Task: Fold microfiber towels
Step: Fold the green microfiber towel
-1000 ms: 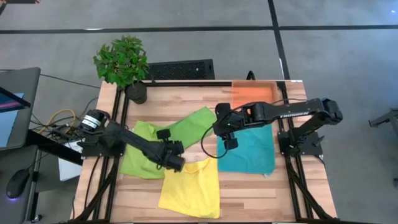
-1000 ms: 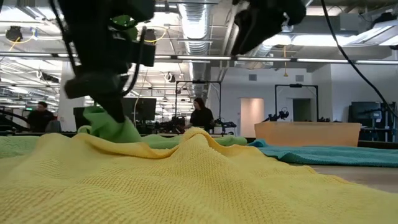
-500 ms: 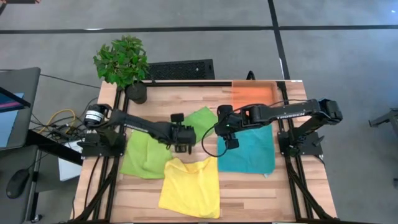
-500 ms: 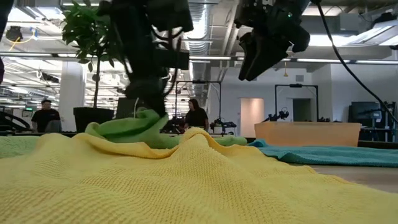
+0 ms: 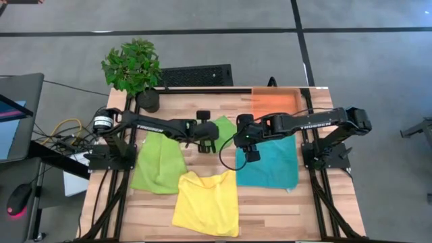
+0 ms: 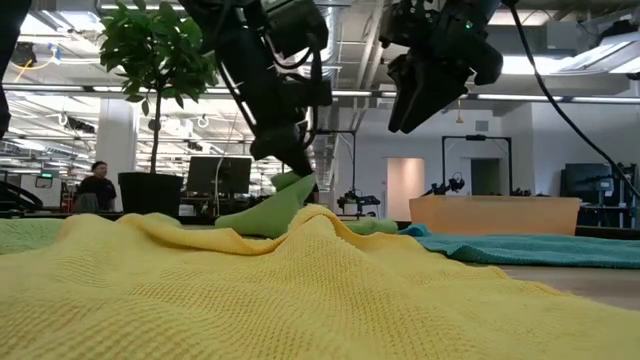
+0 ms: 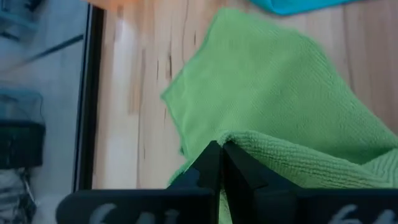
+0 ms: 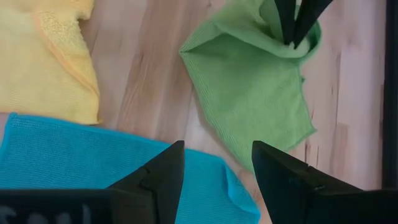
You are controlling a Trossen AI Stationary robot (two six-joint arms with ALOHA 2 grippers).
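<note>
Left end effector (image 5: 210, 132) dragged green towel (image 5: 225, 128) rightward

Two black jointed arms, white lettering along forearms. Black cable loops under right arm. Silver motor cap at left arm's base. Dark tapered fingers.

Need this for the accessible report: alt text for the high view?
Overhead, the left gripper is shut on a green towel, lifting its edge at the table's middle, while the open right gripper hovers beside it above a teal towel. A second green towel and a yellow towel lie nearby.
</note>
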